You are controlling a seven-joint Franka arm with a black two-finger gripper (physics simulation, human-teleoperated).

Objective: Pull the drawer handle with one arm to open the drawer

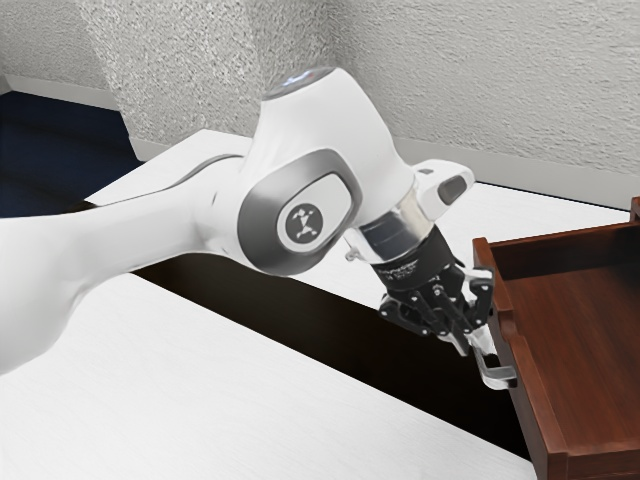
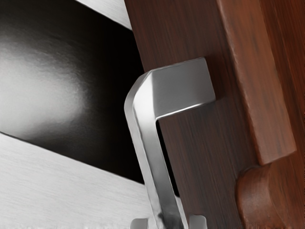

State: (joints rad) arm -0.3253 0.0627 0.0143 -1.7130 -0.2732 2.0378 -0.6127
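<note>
Your end effector [image 1: 476, 348] is closing in narrowly on the handle [image 2: 151, 157], its two tips sitting on either side of the metal bar, so you are seemingly gripping it. The bar is standing off the drawer's front panel [image 2: 181, 28], and your grip is falling along its straight length, well apart from the squared bend where it is joining the wood.

From here, slipping is looking like the chief risk: the bar is smooth, and only the very tips are reaching it, so a pull veering off the drawer's line of travel could be sliding them free. Twisting the wrist while pulling could be levering the bar sideways and making the drawer bind. Pressing inward could be knocking the tips against the panel, since the space behind the bar is looking tight.

The drawer [image 1: 536, 430] is lying at the exterior view's right, open side up, and is already showing its reddish-brown floor [image 1: 590, 340] inside; how far it is standing out, you cannot be telling, nor what it is holding past the view's edge. Outward from there, a dark strip [image 1: 330, 335] is running beside the panel, and the white desk [image 1: 250, 390] is spreading under your arm [image 1: 120, 250].
</note>
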